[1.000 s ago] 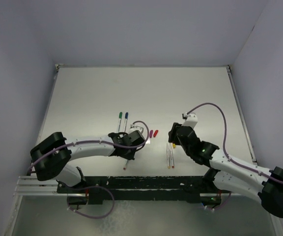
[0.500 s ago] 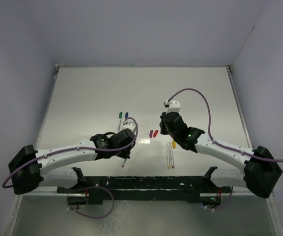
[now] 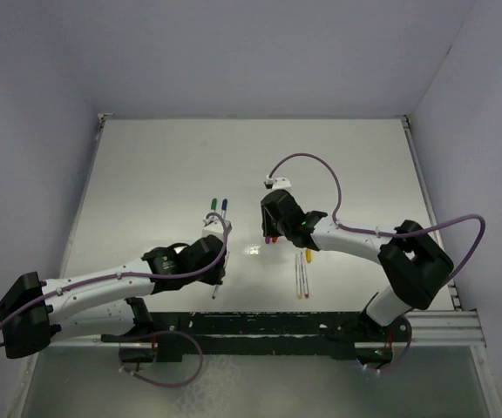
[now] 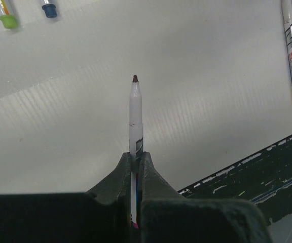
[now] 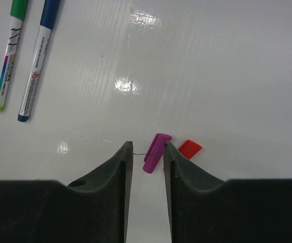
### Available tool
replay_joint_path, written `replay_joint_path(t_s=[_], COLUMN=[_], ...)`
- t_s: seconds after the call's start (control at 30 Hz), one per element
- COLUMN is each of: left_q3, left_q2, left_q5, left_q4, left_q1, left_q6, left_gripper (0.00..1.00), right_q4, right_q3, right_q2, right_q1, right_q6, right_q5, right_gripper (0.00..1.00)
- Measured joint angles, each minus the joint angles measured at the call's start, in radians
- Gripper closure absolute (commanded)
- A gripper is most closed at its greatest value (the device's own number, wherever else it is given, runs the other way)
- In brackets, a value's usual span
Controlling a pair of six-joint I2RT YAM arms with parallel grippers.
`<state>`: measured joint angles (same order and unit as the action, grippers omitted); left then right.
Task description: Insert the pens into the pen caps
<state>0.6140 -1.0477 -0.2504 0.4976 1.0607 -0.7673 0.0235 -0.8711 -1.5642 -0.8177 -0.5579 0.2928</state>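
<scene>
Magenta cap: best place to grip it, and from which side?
Pinch the magenta cap across its narrow width at mid-length, coming straight down from above. It lies flat on the table with both long sides exposed. The red cap sits close beside it, so one finger probably has to slip between them.

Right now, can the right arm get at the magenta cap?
Probably yes: the right claw hangs with open jaws either side of the magenta cap, nothing between them; the red cap lies close beside.

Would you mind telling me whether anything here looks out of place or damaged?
Nothing stands out: the magenta cap and red cap lie intact on the table, and the left claw grips its pen straight.
</scene>
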Motion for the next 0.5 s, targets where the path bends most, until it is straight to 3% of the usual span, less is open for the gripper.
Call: replay_joint_path(t_s=[0.5], left_q3=[-0.035], left_q2=[-0.02], left_q5=[0.013], left_q4=[-0.072], left_q1=[0.0], left_q6=[0.0], left_gripper=[1.0], right_q4=[-0.032], right_q3=[-0.039], right_q2=[-0.079], right_q1=[0.0], right_q6=[-0.029], right_q5=[-0.008], right_gripper=[0.63])
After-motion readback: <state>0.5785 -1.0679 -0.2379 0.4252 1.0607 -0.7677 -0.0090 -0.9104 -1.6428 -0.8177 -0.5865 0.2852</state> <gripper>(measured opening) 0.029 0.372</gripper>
